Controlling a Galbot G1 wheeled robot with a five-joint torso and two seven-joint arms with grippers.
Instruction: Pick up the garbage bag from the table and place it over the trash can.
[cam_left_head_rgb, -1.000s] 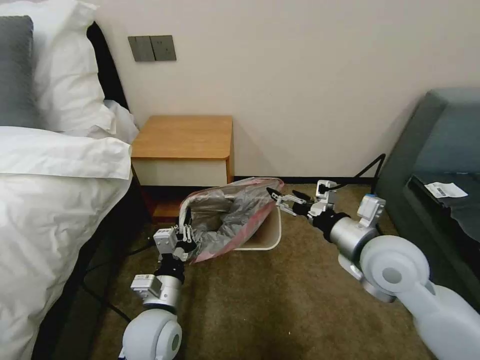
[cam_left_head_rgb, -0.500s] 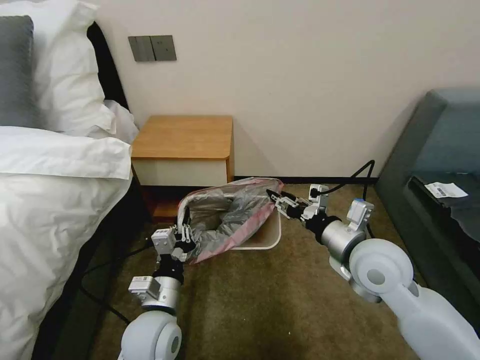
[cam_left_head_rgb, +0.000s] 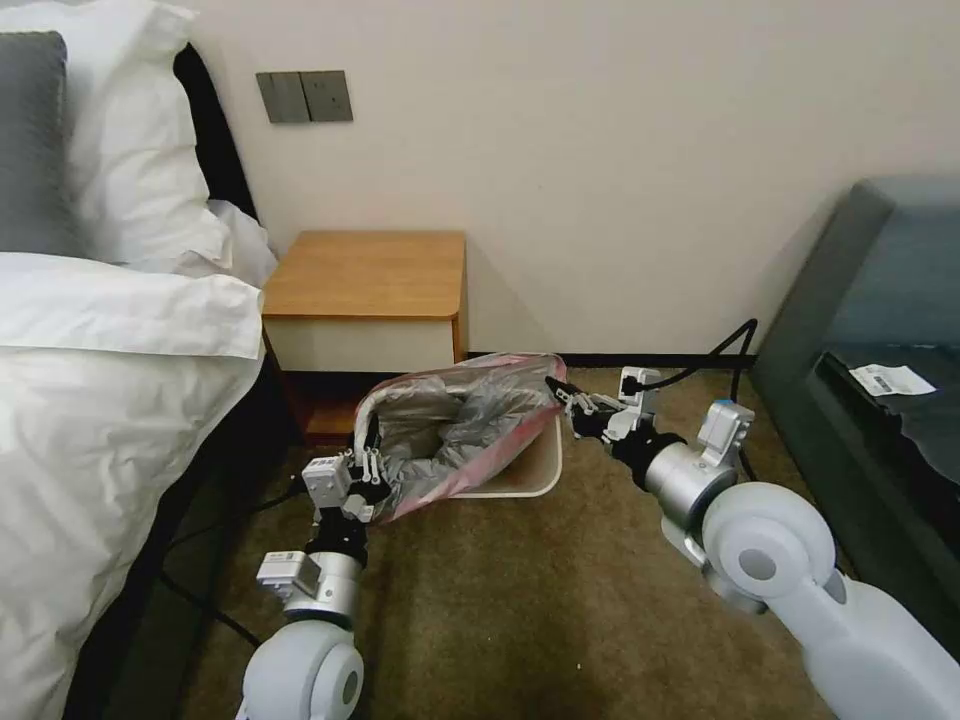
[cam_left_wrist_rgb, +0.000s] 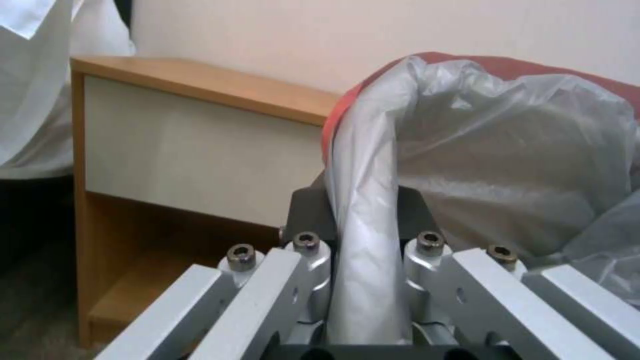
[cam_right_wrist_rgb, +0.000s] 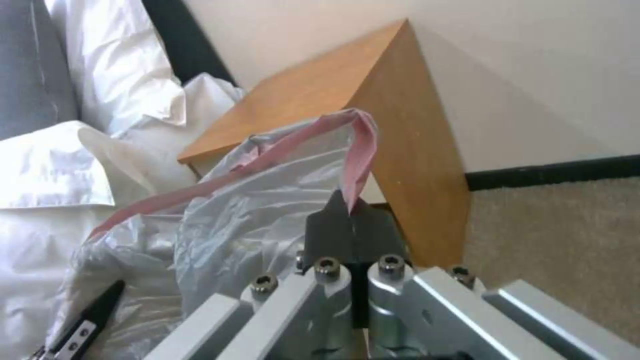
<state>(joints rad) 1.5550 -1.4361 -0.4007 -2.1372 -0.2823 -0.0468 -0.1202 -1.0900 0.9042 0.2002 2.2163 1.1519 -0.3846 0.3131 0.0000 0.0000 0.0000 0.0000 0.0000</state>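
The garbage bag (cam_left_head_rgb: 455, 425), grey crinkly plastic with a pink-red edge, hangs stretched open between my two grippers, over the cream trash can (cam_left_head_rgb: 527, 467) on the carpet. My left gripper (cam_left_head_rgb: 367, 458) is shut on the bag's near-left edge; in the left wrist view the bag (cam_left_wrist_rgb: 467, 165) runs between the closed fingers of the left gripper (cam_left_wrist_rgb: 363, 212). My right gripper (cam_left_head_rgb: 556, 387) is shut on the far-right pink edge; in the right wrist view it (cam_right_wrist_rgb: 351, 212) pinches the pink band of the bag (cam_right_wrist_rgb: 267, 205). The table (cam_left_head_rgb: 365, 275) stands just behind, its top bare.
A bed with white duvet (cam_left_head_rgb: 100, 400) fills the left side. A dark green sofa (cam_left_head_rgb: 880, 330) stands at the right. A black cable (cam_left_head_rgb: 725, 350) loops from my right wrist. Open carpet (cam_left_head_rgb: 520, 600) lies in front of the bin.
My right arm has drawn a little to the left and back and its gripper has closed on the bag's edge. The left gripper and the bag's open mouth have barely shifted.
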